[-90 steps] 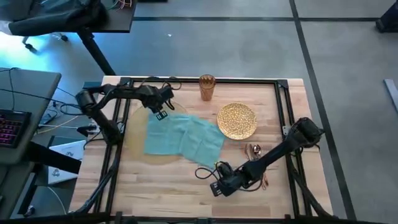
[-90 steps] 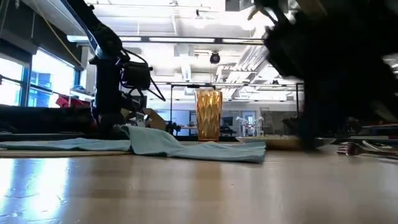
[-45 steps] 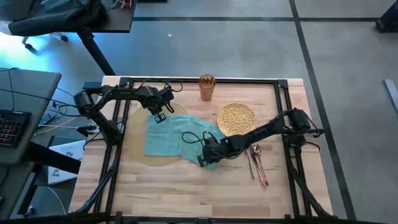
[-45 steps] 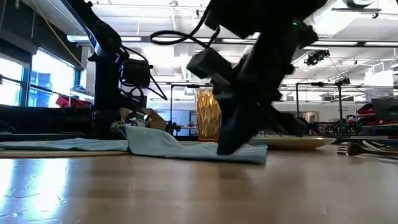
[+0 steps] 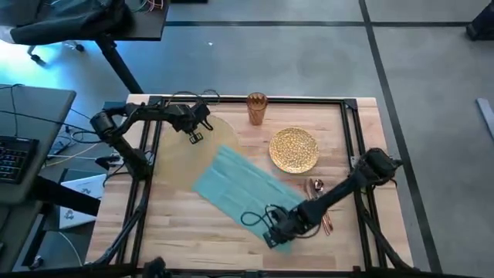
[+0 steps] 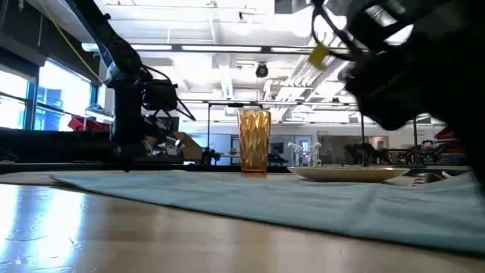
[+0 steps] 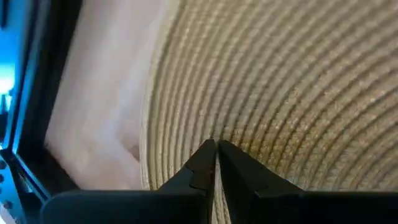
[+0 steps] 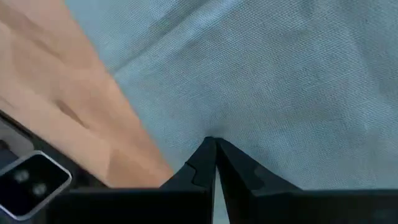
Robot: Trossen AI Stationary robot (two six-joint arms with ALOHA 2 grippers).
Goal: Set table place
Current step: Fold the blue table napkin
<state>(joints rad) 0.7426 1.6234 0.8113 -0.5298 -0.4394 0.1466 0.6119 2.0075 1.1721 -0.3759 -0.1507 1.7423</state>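
Napkin (image 5: 245,189): dragged off placemat (image 5: 191,158) toward front edge, now stretched flat.
Right gripper (image 5: 276,233): pinched on napkin's corner.
Left gripper (image 5: 194,132): pinched shut on placemat's edge.

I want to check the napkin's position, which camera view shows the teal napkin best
The high view: the whole teal napkin lies diagonally, overlapping the placemat. The low view shows it edge-on, the right wrist view only a close patch, the left wrist view none.

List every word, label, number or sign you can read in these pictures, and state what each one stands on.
None can be read: the tall amber faceted cup, the round glittery gold plate, the teal cloth napkin, the round woven pale-gold placemat and the light-wood table bear no text.
The keyboard on the grey desk: keys too small to read.
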